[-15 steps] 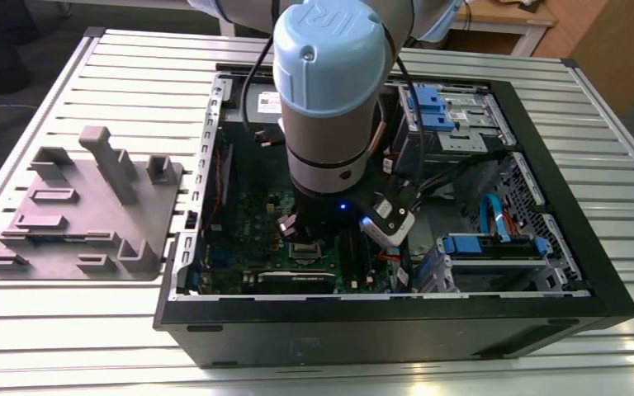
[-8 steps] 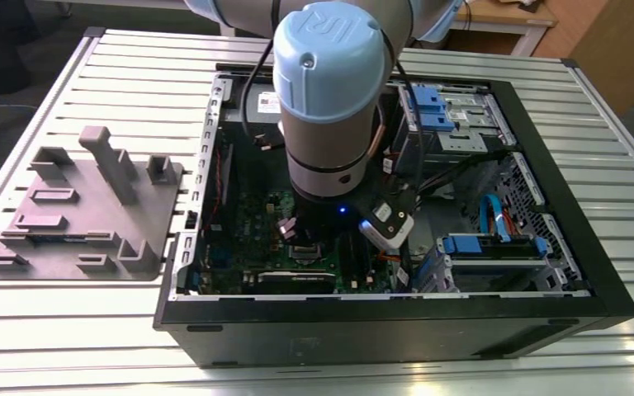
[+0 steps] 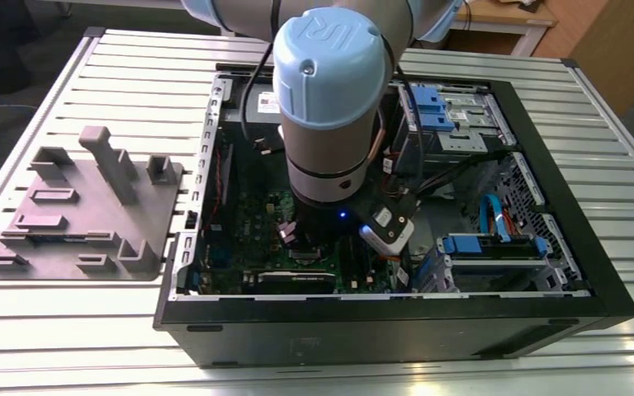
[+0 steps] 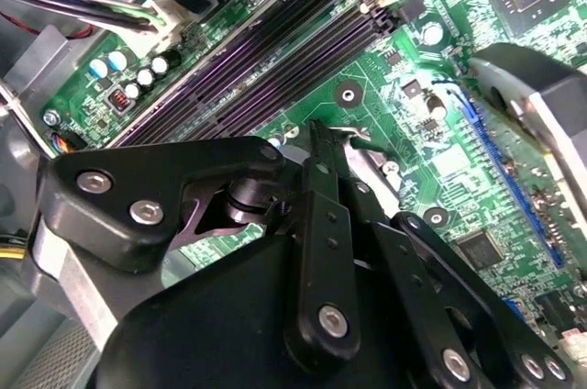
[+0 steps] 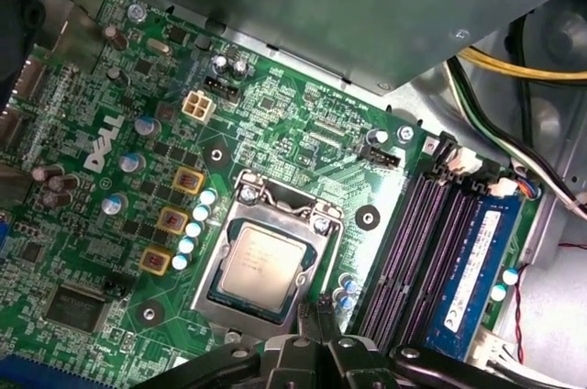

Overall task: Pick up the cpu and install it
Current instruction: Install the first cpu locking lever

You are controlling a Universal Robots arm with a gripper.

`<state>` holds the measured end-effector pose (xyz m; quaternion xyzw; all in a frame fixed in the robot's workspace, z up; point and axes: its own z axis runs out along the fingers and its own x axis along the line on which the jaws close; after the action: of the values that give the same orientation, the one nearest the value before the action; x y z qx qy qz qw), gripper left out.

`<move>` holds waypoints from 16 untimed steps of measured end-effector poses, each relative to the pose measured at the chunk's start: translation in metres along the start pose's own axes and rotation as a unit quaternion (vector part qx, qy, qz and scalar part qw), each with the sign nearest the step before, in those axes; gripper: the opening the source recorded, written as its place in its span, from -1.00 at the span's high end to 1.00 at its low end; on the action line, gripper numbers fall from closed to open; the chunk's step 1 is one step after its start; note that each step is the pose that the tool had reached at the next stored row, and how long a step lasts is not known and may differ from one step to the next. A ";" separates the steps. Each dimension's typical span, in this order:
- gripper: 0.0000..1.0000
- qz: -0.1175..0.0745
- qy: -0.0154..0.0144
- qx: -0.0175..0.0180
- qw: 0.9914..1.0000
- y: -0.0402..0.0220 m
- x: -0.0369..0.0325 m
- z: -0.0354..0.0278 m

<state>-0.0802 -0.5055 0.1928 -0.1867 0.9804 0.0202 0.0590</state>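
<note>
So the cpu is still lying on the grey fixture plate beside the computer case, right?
No. In the first wrist view the cpu already sits in its socket on the green motherboard inside the case, with the gripper just above the socket's edge.

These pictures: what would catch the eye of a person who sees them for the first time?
First, the big grey and blue robot arm reaching down into the open black computer case in the exterior view. Then, in the first wrist view, the cpu lying in the metal socket frame on the green motherboard, with the gripper close beside it. On the exterior view's left, a grey fixture plate lies beside the case.
</note>
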 end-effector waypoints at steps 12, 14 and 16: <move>0.79 0.000 0.000 0.000 1.000 -0.0066 -0.0006 0.0030; 0.79 0.000 0.000 0.000 1.000 -0.0068 -0.0008 0.0030; 0.79 0.000 0.000 0.000 1.000 -0.0068 -0.0008 0.0031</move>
<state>-0.0766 -0.5114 0.1896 -0.1869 0.9804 0.0202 0.0590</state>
